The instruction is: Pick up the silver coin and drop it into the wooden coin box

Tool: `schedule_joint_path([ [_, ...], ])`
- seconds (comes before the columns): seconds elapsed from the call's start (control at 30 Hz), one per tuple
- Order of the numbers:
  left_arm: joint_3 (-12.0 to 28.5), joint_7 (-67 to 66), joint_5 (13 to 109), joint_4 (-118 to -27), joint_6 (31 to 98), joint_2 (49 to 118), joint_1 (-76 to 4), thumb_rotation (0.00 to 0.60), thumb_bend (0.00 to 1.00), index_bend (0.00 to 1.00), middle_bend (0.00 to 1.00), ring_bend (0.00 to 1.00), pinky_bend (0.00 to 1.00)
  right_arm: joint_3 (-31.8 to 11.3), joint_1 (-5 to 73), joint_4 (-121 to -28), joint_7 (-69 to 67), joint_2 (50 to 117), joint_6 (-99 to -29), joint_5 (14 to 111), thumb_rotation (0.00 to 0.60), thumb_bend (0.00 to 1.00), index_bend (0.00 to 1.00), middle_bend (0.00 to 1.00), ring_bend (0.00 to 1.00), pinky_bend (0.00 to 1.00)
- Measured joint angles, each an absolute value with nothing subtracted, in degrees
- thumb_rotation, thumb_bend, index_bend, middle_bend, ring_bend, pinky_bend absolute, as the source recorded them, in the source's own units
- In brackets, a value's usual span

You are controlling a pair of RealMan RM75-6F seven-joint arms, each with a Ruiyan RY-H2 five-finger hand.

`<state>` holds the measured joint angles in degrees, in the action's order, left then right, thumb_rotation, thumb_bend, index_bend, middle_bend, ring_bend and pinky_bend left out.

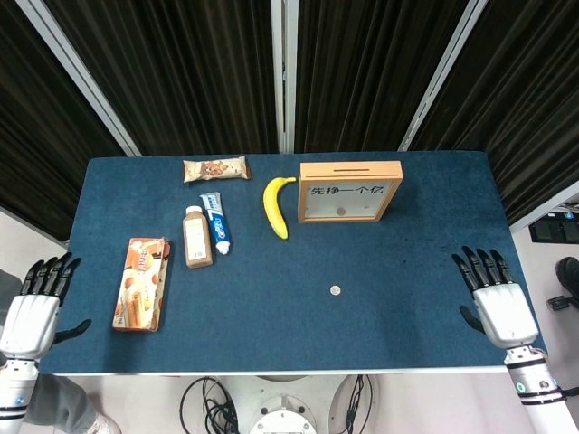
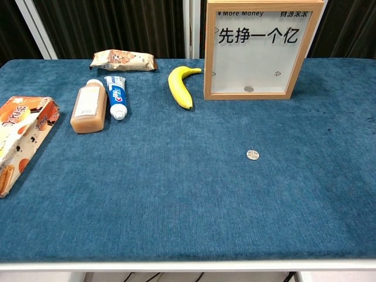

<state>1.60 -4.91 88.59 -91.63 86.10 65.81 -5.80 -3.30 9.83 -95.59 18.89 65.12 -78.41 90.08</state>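
Right hand (image 1: 499, 306), fingers spread and empty at lower right, risks sliding the flat silver coin (image 1: 336, 290) across blue cloth; left hand (image 1: 34, 309) idles open.

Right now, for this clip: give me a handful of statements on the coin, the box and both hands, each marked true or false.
1. The silver coin lies flat on the blue table, apart from the wooden coin box. True.
2. The right hand is pinching the coin. False: it is over the table's right edge, fingers spread, holding nothing.
3. The banana lies just left of the box. True.
4. The left hand rests on the biscuit box. False: it is off the table's left edge, clear of it.
5. The coin box lies flat on its back. False: it stands upright, slot on top.
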Motion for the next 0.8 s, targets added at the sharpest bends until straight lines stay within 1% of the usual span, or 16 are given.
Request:
schedule_joint_path([
  [0.2, 1.61, -5.6, 88.24, -92.67, 85.51, 65.38, -5.97, 0.6, 0.1, 0.02, 0.0, 0.0, 0.0, -4.77, 16.77, -97.27, 24.81, 67.36, -70.15, 90.91, 0.6, 0.2, 0.0, 0.0, 0.0, 0.0],
  [0.37, 1.72, -4.97, 87.84, -92.48, 85.8, 65.36, -5.76, 0.6, 0.1, 0.02, 0.0, 0.0, 0.0, -5.9, 22.79, -95.37, 26.42, 72.23, -63.72, 90.97, 0.6, 0.2, 0.0, 0.0, 0.0, 0.0],
  [0.6, 1.62, -3.73, 87.02, -91.46, 85.69, 65.28, -5.31, 0.6, 0.1, 0.02, 0.0, 0.0, 0.0, -5.68, 26.93, -89.33, 20.87, 77.71, -60.0, 91.71, 0.6, 0.2, 0.0, 0.0, 0.0, 0.0],
  [0.63, 1.57, -3.54, 87.07, -91.22, 85.73, 65.31, -5.25, 0.6, 0.1, 0.02, 0.0, 0.0, 0.0, -5.51, 27.5, -88.15, 20.29, 78.94, -59.57, 91.73, 0.6, 0.2, 0.01, 0.0, 0.0, 0.0],
  [0.8, 1.41, -2.75, 87.06, -90.52, 85.74, 65.44, -5.06, 0.6, 0.11, 0.02, 0.0, 0.0, 0.0, -4.92, 28.93, -85.25, 19.32, 82.46, -58.23, 90.64, 0.6, 0.21, 0.11, 0.0, 0.0, 0.0],
])
